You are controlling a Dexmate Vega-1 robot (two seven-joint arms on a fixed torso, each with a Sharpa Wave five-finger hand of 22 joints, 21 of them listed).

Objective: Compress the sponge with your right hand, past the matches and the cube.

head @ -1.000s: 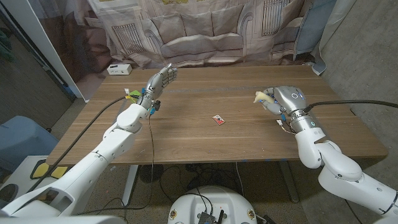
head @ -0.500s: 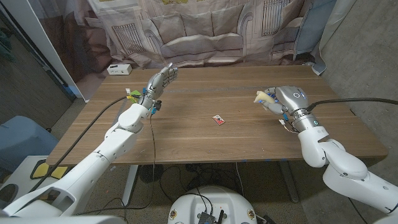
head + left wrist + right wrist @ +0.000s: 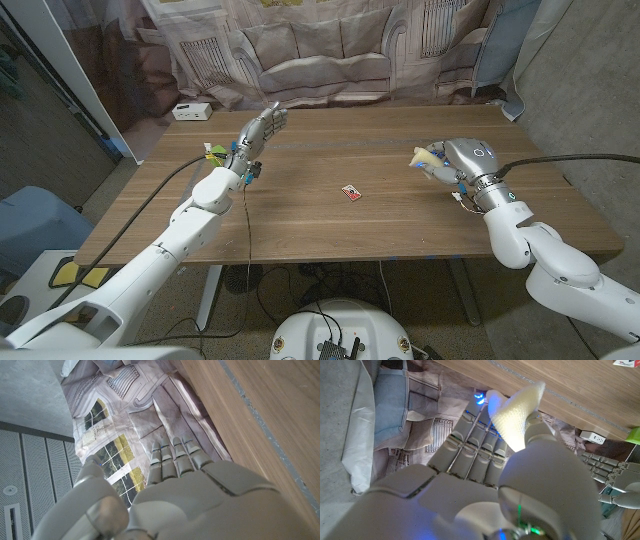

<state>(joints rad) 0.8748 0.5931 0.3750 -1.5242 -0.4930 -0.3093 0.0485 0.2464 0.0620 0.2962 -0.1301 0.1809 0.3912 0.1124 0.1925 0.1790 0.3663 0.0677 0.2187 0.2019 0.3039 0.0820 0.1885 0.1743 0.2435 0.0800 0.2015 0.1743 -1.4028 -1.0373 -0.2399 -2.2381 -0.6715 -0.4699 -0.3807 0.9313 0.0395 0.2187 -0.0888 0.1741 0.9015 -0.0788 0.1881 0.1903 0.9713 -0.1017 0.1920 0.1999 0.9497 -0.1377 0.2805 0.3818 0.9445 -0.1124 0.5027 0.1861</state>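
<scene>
Sponge (image 3: pixel 422 158), pale yellow, sits at right of centre in the head frame, already pinched in the fingers of the right hand (image 3: pixel 452 163), one end jutting toward frame left, while the left hand (image 3: pixel 257 131), fingers extended and empty, stands far off at upper left of the table (image 3: pixel 330 215).

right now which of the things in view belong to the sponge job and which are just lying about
Job things:
- sponge, pale yellow, squeezed in the right hand
- matches, small box mid-table

Lying about:
- white box at the far left corner
- green item by the left hand, which is open and holds nothing
</scene>
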